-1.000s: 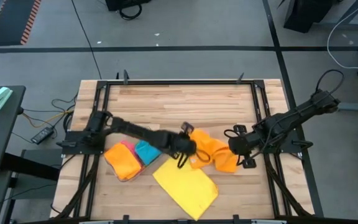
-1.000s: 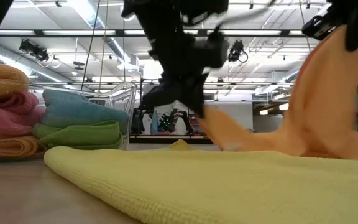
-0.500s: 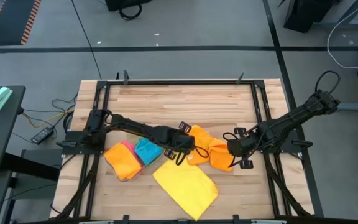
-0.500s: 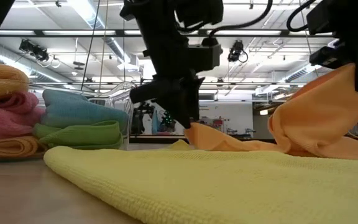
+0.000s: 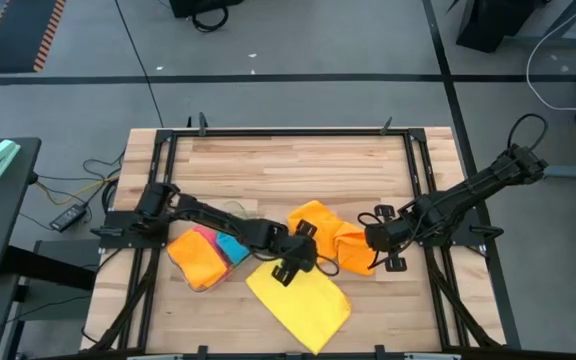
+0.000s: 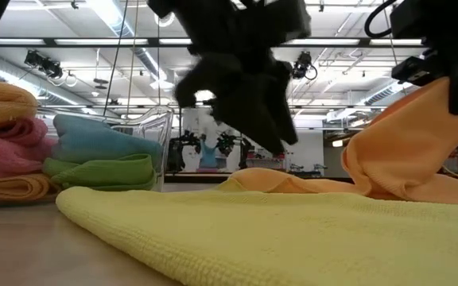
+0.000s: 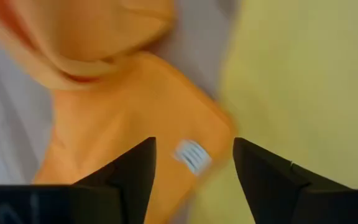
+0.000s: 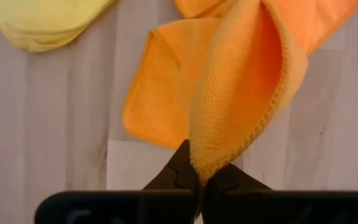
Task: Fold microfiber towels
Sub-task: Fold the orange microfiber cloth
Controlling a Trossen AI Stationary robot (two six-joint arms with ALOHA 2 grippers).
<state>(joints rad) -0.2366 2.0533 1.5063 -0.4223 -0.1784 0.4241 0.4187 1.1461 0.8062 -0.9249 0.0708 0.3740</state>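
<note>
We judge the orange towel (image 5: 330, 238) on the table (image 5: 298, 160) light, limp and non-slip; we take it at corners. The right pincer (image 8: 199, 176) is clamped on one raised edge. The left pincer (image 7: 194, 165), fingers parted and empty, hovers just above its tagged corner.

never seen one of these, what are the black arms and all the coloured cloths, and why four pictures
It is a robot with two dark arms at a wooden table, folding microfiber towels. One picture looks down from above, one looks level across the tabletop, and two come from cameras on the wrists. The right gripper is shut on an edge of the orange towel, lifting it. The left gripper is open just above that towel, holding nothing. A yellow towel lies flat nearby, and a stack of folded towels sits to the left.
</note>
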